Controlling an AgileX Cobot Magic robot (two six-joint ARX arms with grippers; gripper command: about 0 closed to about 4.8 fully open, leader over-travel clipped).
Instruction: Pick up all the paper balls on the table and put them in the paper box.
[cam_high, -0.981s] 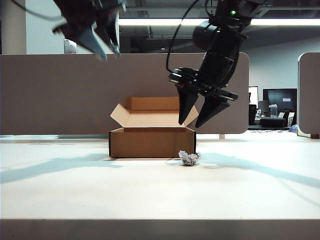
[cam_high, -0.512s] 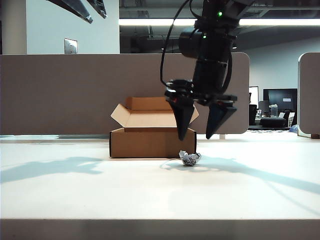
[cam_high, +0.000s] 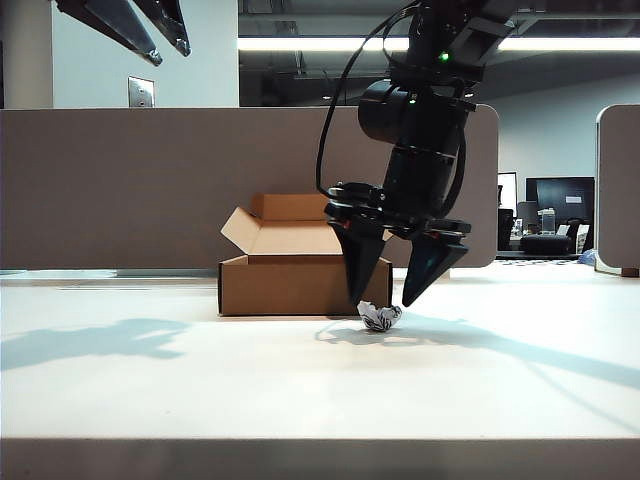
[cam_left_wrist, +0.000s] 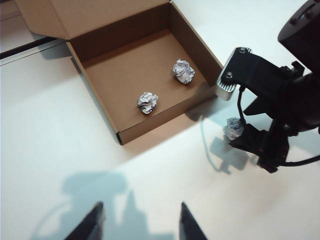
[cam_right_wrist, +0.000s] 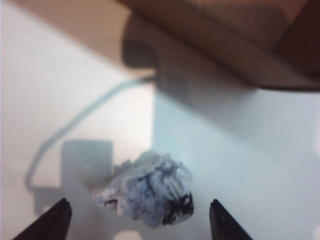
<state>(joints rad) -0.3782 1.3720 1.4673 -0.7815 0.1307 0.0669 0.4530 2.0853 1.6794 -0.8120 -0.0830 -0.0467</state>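
So my right gripper is down low over the table, fingers spread wide with the last loose paper ball sitting between the tips. On the right wrist cam I can see both fingertips flanking the wad with clear gaps on each side, so nothing is pinched. That ball rests on the table just off the front right corner of the paper box, close to it but outside.

The box itself sits toward the back of the table, in front of the grey-brown divider panel, lid and flaps folded open. From the left wrist cam I'm looking down into the box: two paper balls are already lying on its floor, one nearer the middle and one closer to the right wall.

My left gripper hangs high over the left side of the table, well clear of everything, jaws partly apart and carrying nothing.
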